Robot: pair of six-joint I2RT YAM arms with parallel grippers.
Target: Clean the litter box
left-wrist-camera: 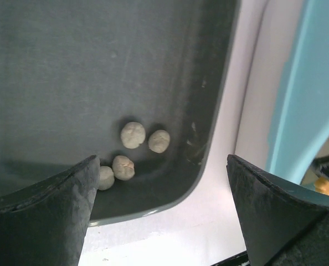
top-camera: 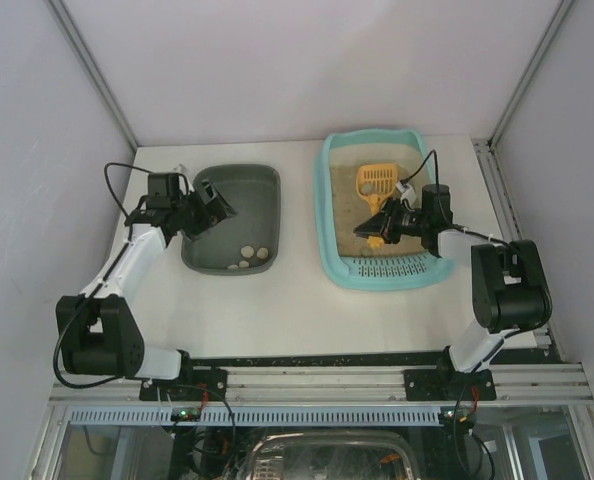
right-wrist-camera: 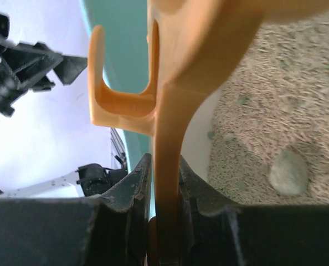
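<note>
The light-teal litter box (top-camera: 327, 215) lies at the right, holding beige litter (right-wrist-camera: 275, 94). My right gripper (top-camera: 385, 224) hovers over it, shut on the handle (right-wrist-camera: 167, 138) of an orange slotted scoop (top-camera: 375, 180) whose head points toward the far end. One grey clump (right-wrist-camera: 288, 172) rests on the litter beside the handle. Over at the left, my left gripper (top-camera: 212, 205) hangs open above the dark grey tub (top-camera: 232, 200), nothing between its fingers (left-wrist-camera: 42, 216). Several pale round clumps (left-wrist-camera: 132, 134) sit in the tub's near corner.
White tabletop (top-camera: 287, 300) separates the tub from the litter box, whose teal rim (left-wrist-camera: 308, 83) shows at the right of the left wrist view. White enclosure walls surround the table. A perforated strip (top-camera: 392, 268) runs along the box's near end.
</note>
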